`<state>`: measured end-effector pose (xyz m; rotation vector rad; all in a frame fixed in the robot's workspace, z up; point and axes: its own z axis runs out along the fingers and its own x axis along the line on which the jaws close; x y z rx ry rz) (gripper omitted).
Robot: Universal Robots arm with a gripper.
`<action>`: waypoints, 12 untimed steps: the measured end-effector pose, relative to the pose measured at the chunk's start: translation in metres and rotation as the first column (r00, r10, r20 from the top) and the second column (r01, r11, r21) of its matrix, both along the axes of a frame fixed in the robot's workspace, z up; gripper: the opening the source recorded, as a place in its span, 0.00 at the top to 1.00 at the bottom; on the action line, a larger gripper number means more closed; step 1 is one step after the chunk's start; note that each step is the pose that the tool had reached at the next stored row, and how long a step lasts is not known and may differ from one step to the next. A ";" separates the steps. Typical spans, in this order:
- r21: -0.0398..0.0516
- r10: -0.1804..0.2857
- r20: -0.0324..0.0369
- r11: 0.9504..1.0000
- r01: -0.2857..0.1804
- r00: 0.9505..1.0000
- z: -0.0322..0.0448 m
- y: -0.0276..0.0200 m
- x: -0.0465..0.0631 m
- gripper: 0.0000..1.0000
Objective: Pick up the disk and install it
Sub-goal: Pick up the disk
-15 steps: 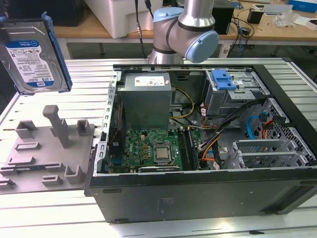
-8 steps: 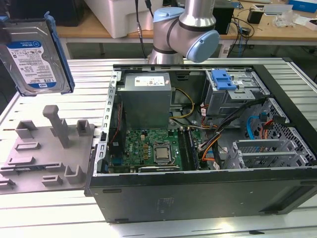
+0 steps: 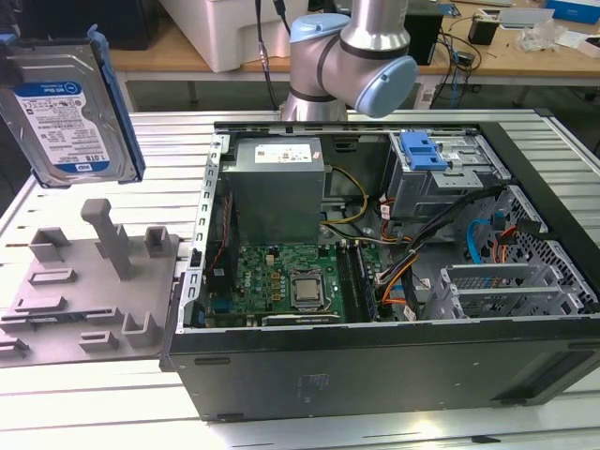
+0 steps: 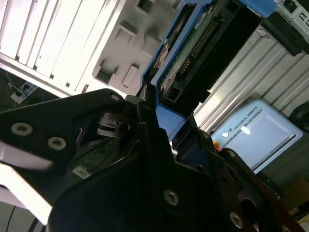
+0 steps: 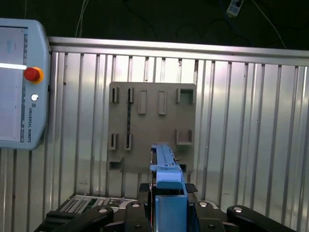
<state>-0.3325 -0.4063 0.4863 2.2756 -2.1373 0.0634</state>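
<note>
Carrying looks like the step in hand: the disk (image 3: 70, 112) hangs in the air at the exterior view's far left, tilted with its labelled face toward the camera, above the grey fixture plate (image 3: 84, 281) and well apart from the open computer case (image 3: 375, 366). In the second wrist view the gripper (image 4: 161, 108) has its black jaws clenched on the blue carrier at 1 end of the disk (image 4: 203, 43). The first wrist view looks along the disk's thin edge (image 5: 166, 169) down to the same plate (image 5: 152, 125) on the slatted table (image 5: 241, 145).

To do the carry well, I judge that the grip matters most. The hold is on 1 end only, so the long body can swing or slip in the plastic frame if the arm jerks; smooth, slow motion suits it. Height matters too: the tall post on the plate (image 3: 112, 239) stands right under the disk, and the case's left wall (image 3: 211, 234) rises between the disk and the grey drive cage (image 3: 441, 187) with its blue latch (image 3: 422, 150) at the exterior view's far right. Loose cables (image 3: 412, 253) lie near that cage and could snag the carrier's edge. Whether the carrier sits square in the jaws, I cannot tell.
</note>
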 end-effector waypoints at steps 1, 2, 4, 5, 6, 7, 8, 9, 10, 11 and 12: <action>0.000 -0.001 0.000 1.000 0.001 1.000 0.0000 -0.0015 0.002 0.63; 0.000 -0.002 0.000 1.000 0.002 1.000 0.0000 -0.0025 0.004 0.63; 0.000 -0.003 0.000 1.000 0.003 1.000 0.0000 -0.0037 0.007 0.63; 0.000 -0.003 0.000 1.000 0.003 1.000 0.0000 -0.0050 0.010 0.63; 0.000 -0.004 0.000 1.000 0.004 1.000 0.0000 -0.0063 0.014 0.63; 0.000 -0.005 0.000 1.000 0.005 1.000 0.0000 -0.0074 0.016 0.63; 0.000 -0.005 0.000 1.000 0.005 1.000 0.0000 -0.0088 0.021 0.63; 0.000 -0.005 0.000 1.000 0.005 1.000 0.0000 -0.0103 0.025 0.63; 0.000 -0.005 0.000 1.000 0.005 1.000 0.0000 -0.0116 0.030 0.63; 0.000 -0.005 0.000 1.000 0.005 1.000 0.0000 -0.0124 0.032 0.63; 0.000 -0.005 0.000 1.000 0.005 1.000 0.0001 -0.0133 0.035 0.63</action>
